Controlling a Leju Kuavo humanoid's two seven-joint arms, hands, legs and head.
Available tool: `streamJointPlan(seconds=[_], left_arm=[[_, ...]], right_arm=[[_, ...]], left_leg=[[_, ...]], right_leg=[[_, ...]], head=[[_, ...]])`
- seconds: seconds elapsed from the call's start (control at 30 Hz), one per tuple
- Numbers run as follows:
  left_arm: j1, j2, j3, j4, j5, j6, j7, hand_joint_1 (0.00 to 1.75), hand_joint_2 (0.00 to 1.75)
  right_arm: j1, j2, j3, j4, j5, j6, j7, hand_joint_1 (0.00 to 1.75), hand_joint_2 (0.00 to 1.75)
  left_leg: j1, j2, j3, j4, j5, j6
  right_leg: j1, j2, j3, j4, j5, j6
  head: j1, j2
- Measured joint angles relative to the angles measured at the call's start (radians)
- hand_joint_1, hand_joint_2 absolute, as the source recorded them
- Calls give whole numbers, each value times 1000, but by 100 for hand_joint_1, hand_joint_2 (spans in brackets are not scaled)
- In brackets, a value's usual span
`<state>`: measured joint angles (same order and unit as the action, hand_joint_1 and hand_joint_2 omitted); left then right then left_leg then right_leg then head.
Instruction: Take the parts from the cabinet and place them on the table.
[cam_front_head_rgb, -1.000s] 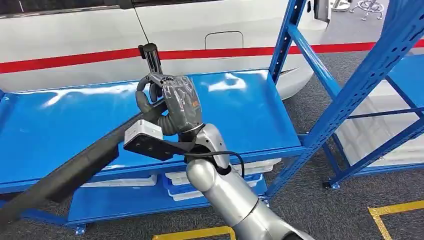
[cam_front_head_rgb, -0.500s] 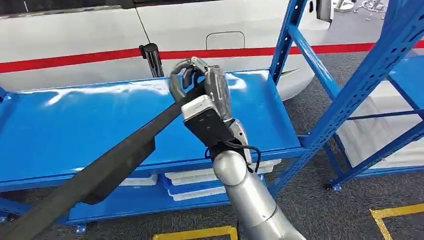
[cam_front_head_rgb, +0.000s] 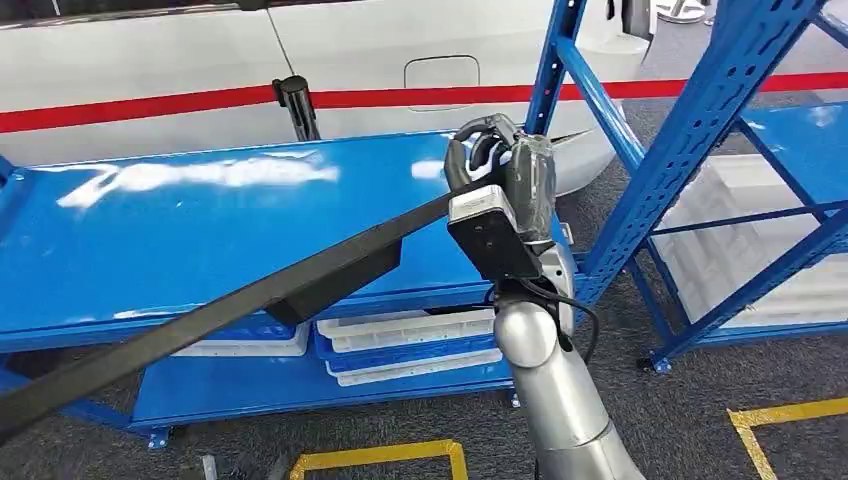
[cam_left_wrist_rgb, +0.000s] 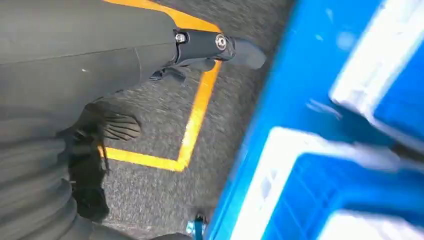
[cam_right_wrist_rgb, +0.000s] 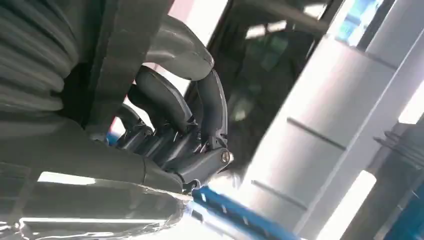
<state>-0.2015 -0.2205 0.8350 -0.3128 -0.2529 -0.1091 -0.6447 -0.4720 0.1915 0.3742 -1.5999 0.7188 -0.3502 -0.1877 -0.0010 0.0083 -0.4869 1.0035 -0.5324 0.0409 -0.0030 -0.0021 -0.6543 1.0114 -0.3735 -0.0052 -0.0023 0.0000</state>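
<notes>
We see a black long part (cam_front_head_rgb: 250, 295), blue cabinet shelf (cam_front_head_rgb: 150, 240), white car behind a red barrier belt, yellow floor lines (cam_front_head_rgb: 380, 460).

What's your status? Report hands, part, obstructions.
Right hand grips long black part. Left hand grip unclear. Part crosses blue shelf; rack upright beside right hand.

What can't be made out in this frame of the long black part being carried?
- Long black part: its far end is cut off by the head view's left edge.
- Right hand: its wrist camera hides the grip from the head view.
- Left hand: the blurred wrist view shows fingers wrapping nothing clear.
</notes>
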Motion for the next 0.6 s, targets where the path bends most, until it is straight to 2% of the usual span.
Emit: streamJointPlan(seconds=[0.23, 0.27, 0.3, 0.33, 0.37, 0.4, 0.43, 0.47, 0.5, 0.53, 0.57, 0.6], left_arm=[[-1, -1, -6, 0, -2, -3, 0, 0, 175], [-3, -1, -19, 0, -9, -5, 0, 0, 175], [-6, -4, -39, 0, -9, -7, -1, 0, 175], [-12, -8, -75, 0, -10, -12, 1, 0, 175], [-12, -8, -96, 0, -11, -13, 8, 0, 175], [-13, -9, -102, 0, -10, -14, 11, 0, 175], [-15, -9, -109, 0, -10, -14, 14, 0, 175], [-18, -10, -116, 0, -10, -14, 14, 0, 175], [-22, -9, -122, -2, -10, -14, 15, 0, 175], [-23, -10, -124, -2, -10, -14, 15, 0, 175], [-23, -10, -125, -2, -10, -14, 15, 0, 175], [-22, -9, -125, -2, -8, -14, 15, 0, 175]], right_arm=[[3, -4, -1, 0, 17, -7, 7, 175, 175], [13, -10, -4, -2, 61, -26, 23, 175, 175], [25, -28, -8, -2, 127, -52, 45, 175, 175], [33, -60, -9, 2, 270, -62, 119, 175, 175], [18, -80, -9, 27, 380, -5, 198, 175, 175], [0, -85, -7, 47, 419, 50, 235, 175, 175], [-18, -89, -5, 68, 449, 91, 261, 175, 175], [-34, -93, -3, 84, 460, 105, 267, 175, 175], [-48, -96, -2, 98, 463, 109, 272, 175, 175], [-57, -98, -1, 106, 467, 113, 274, 175, 175], [-65, -100, -1, 118, 468, 116, 275, 175, 175], [-68, -101, 0, 127, 468, 118, 275, 175, 175]], left_leg=[[-3, -1, -1, -2, 0, 2], [-8, 0, -5, -4, 9, 9], [5, 7, -10, -39, 53, 9], [5, 6, -61, -40, 91, 15], [7, 7, -96, -37, 117, 7], [9, 8, -108, -34, 125, 1], [13, 9, -120, -28, 131, -7], [13, 8, -132, -16, 135, -13], [9, 6, -148, -9, 140, -21], [7, 4, -151, -7, 149, -29], [5, 2, -153, -2, 153, -30], [9, 0, -154, -3, 159, -31]], right_leg=[[-2, -2, 0, 0, 3, 4], [-6, -3, 0, -7, 15, 17], [3, 0, -21, 6, -2, 21], [-9, 2, -85, 233, -165, 9], [-20, 2, -67, 280, -143, 43], [-25, 1, -25, 232, -115, 58], [-32, 1, 36, 147, -92, 70], [-39, 0, 99, 48, -101, 74], [-25, 4, 145, -5, -134, 67], [-18, 4, 132, -1, -130, 56], [-27, 3, 126, -5, -130, 55], [-26, 2, 123, 2, -128, 51]], head=[[-4, 0], [-7, 0], [-9, 0], [2, 0], [4, 0], [4, 0], [3, 0], [5, 0], [11, 0], [7, 0], [7, 0], [3, 0]])
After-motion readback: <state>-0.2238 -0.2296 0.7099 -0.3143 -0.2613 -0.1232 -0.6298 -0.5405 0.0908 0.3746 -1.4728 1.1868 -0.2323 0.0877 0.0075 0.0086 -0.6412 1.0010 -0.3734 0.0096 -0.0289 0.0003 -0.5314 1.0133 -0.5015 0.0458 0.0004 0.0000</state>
